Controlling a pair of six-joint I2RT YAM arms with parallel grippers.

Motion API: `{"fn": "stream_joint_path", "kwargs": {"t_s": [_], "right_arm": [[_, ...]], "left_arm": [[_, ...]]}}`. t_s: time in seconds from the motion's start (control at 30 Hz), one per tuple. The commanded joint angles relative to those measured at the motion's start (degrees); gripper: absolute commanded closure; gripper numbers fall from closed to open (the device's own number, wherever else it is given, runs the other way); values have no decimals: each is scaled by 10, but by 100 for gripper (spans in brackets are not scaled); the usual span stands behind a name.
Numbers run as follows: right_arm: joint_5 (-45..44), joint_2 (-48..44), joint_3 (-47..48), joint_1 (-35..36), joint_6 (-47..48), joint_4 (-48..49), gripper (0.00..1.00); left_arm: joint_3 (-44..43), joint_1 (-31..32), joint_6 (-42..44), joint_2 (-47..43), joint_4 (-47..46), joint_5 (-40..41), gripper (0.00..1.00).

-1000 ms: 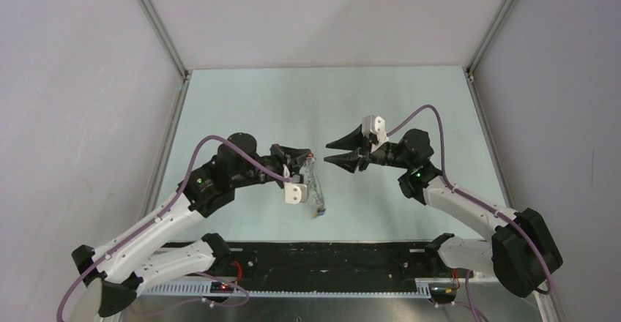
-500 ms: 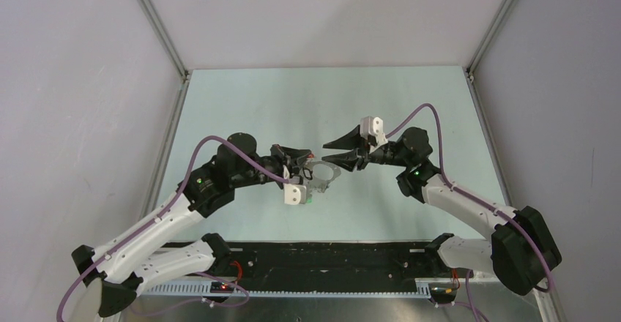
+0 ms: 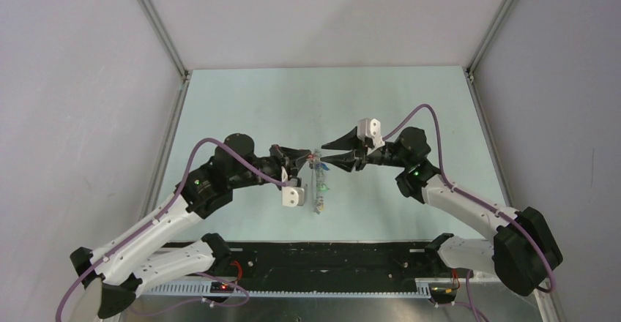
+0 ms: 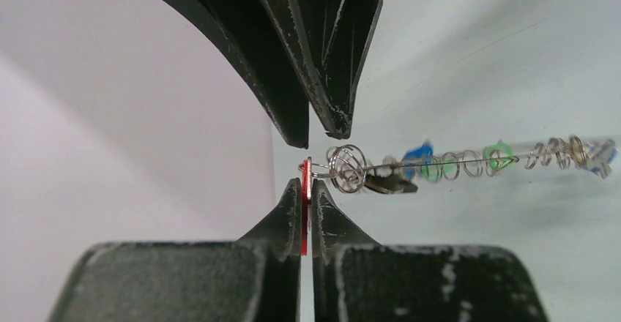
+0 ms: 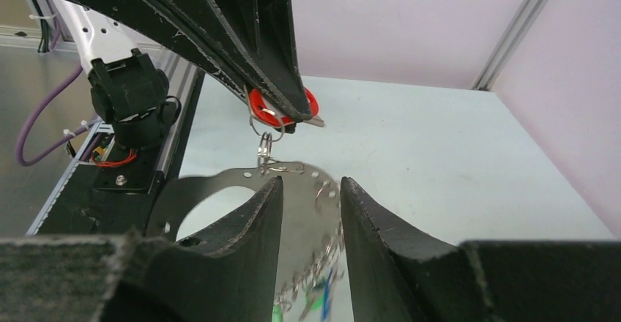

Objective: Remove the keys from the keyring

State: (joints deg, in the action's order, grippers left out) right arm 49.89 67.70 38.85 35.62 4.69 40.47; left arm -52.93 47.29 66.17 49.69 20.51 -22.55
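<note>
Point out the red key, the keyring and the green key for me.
red key (image 5: pixel 257 109): right wrist view, left rim of its red head.
keyring (image 5: pixel 307 197): right wrist view, its flat grey band.
green key (image 4: pixel 500 156): left wrist view, its green head.

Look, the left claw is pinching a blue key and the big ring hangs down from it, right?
Not quite. The key pinched in the left claw is red, not blue. The right wrist view shows its red head clearly. The big ring does hang down from it.
</note>
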Motion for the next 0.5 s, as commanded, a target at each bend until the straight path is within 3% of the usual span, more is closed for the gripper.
{"fn": "stream_joint_path", "kwargs": {"t_s": [0.0,0.47], "right_arm": [[-13,-20,25,-6,15,15,61],[51,7,67,-29,20,-4,61]], "left_arm": [[-8,-1,22,-14,-32,-25,100],[-39,0,61,12,1,-51,100]]}}
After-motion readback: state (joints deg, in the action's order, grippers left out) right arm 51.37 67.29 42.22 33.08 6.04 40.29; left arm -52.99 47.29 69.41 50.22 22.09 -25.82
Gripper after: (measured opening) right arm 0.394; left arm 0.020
